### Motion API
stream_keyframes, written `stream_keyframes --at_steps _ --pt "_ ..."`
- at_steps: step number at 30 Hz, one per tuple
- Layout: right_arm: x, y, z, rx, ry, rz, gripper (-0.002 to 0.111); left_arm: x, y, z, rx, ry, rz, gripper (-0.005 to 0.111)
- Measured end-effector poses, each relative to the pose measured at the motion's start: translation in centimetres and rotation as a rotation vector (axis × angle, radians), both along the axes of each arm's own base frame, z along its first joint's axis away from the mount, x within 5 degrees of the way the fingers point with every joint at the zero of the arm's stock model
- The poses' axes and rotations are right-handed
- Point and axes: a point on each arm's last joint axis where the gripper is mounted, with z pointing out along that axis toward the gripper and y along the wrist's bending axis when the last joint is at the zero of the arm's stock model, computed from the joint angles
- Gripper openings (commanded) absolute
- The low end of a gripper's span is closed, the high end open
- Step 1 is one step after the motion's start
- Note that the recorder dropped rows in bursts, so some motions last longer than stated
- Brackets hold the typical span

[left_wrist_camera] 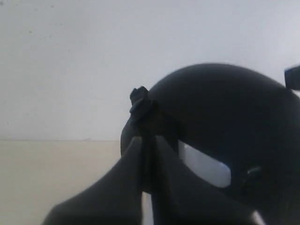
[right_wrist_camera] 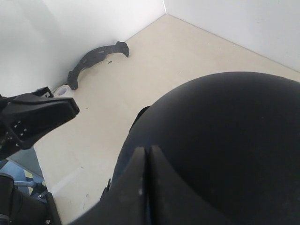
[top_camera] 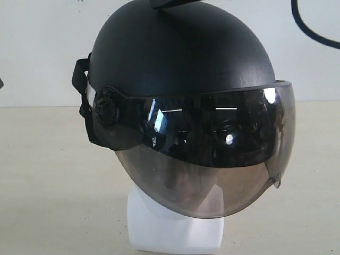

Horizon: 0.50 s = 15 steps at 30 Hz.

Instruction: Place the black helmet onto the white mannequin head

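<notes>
The black helmet sits over the white mannequin head, whose blocky neck base shows under the smoke-tinted visor. The face is a dim shape behind the visor. My right gripper is shut, its tips resting on the helmet's crown; it shows as a dark piece at the top of the exterior view. My left gripper is clear of the helmet, off to its left, holding nothing. A patch of white head shows under the shell.
A black cable hangs at the upper right before the white wall. A curved black part lies on the beige table near the wall corner. The other arm's dark body stands beside the helmet.
</notes>
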Motion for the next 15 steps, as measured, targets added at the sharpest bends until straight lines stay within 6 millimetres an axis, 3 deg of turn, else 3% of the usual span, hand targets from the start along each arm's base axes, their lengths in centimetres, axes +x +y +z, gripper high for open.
stream_keyframes --at_steps 4,6,11,15 --pt "0.0 0.0 0.0 0.0 0.0 0.0 0.0 0.1 -0.4 -0.7 0.174 -0.009 -0.046 0.007" --pt "0.0 0.0 0.0 -0.002 -0.001 0.0 0.0 0.4 -0.5 -1.1 0.222 0.002 -0.059 0.017" --pt "0.0 0.0 0.0 -0.003 0.0 0.001 0.0 1.5 -1.1 -1.0 0.226 0.024 -0.109 0.053" --pt "0.0 0.0 0.0 -0.003 0.0 0.001 0.0 2.8 -1.6 -0.2 0.173 0.048 -0.136 0.06"
